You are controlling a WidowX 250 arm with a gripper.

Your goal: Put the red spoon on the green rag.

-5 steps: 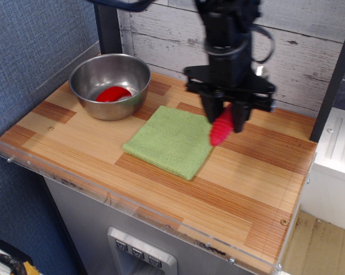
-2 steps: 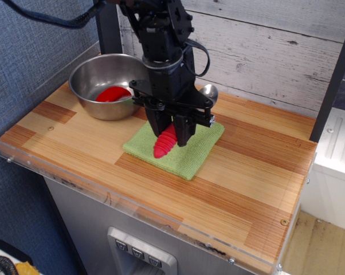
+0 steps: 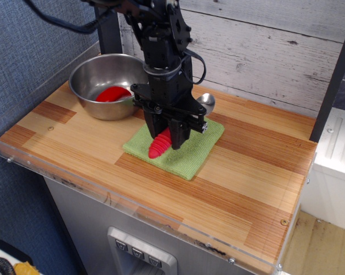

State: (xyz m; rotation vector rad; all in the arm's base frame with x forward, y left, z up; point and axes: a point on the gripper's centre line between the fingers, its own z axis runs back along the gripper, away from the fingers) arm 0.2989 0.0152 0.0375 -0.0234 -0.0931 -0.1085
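The red spoon has a ribbed red handle pointing down-left and a shiny metal bowl behind the arm. My black gripper is shut on the spoon's handle, low over the green rag. The handle's tip is at or just above the rag's left part; I cannot tell if it touches. The light green rag lies flat in the middle of the wooden table, partly hidden by the gripper.
A steel bowl stands at the back left with a smooth red object inside. A clear plastic lip runs along the table's front and left edges. A white plank wall is behind; a dark post stands at the right.
The gripper moved left with the spoon from the rag's right edge to over the rag, then sank lower and slightly left. The bowl and rag have not moved.
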